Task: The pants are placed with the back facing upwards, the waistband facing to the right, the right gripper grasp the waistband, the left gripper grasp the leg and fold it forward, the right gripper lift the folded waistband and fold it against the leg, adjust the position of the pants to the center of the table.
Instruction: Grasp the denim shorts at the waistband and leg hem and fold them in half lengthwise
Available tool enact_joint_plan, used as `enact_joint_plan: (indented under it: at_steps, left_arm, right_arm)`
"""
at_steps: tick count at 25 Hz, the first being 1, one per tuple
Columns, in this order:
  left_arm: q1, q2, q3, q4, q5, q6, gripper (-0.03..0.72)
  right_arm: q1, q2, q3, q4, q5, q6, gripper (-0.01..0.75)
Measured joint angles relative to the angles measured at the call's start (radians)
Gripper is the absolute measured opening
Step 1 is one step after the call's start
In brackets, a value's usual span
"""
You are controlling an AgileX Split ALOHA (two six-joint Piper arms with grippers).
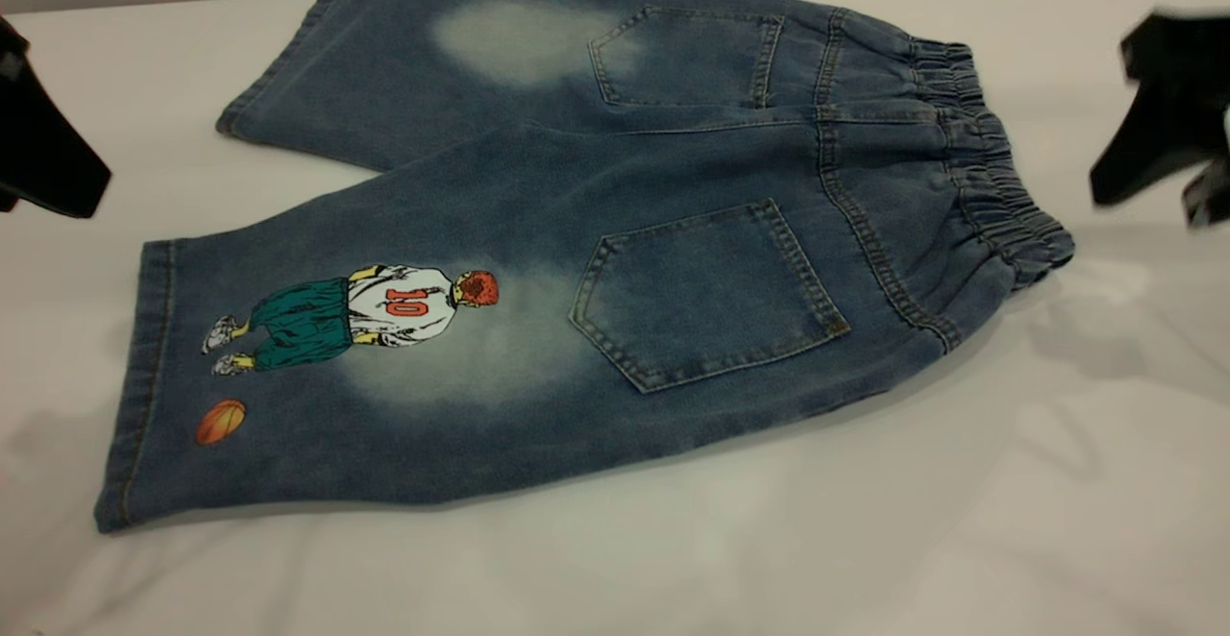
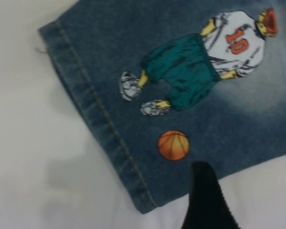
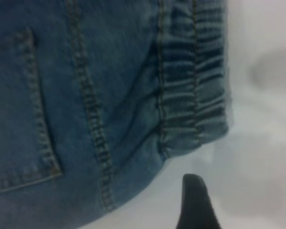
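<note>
While flat on the table (image 1: 673, 559): one pair of pants (image 1: 615, 242), back side up, unfolded.
Waistband: one, elastic, at the exterior view's right end (image 1: 990, 165).
Legs: two; the leg (image 1: 317, 377) with the player print lies nearer the camera, the plain leg behind it.
Back pockets: two.
Printed ball: one, orange (image 2: 173, 145).
Left gripper (image 1: 48, 165): at the exterior view's left edge, apart from the pants; grasp state cannot be told.
Right gripper (image 1: 1168, 136): just beyond the waistband, holding nothing; fingers spread.
Left wrist view only: leg hem stitching, one black fingertip (image 2: 206, 195) at the leg's side edge.
Right wrist view only: waistband gathers, one fingertip (image 3: 195, 202) over bare table.
</note>
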Motion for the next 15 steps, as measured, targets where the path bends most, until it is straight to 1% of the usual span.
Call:
enact_joint_plan:
  at_steps: [4, 8, 11, 15]
  left_arm:
    - [-0.039, 0.000, 0.000, 0.008, 0.000, 0.008, 0.388]
    - [-0.043, 0.000, 0.000, 0.009, 0.002, 0.011, 0.388]
    - [-0.043, 0.000, 0.000, 0.009, 0.003, 0.013, 0.388]
    - [-0.043, 0.000, 0.000, 0.008, 0.001, 0.013, 0.388]
  right_arm:
    - [0.000, 0.110, 0.000, 0.182, 0.014, -0.197, 0.381]
    - [-0.006, 0.135, 0.000, 0.373, 0.066, -0.399, 0.381]
    - [-0.043, 0.134, 0.000, 0.496, 0.092, -0.526, 0.381]
    - [-0.126, 0.138, -0.001, 0.633, 0.174, -0.656, 0.381]
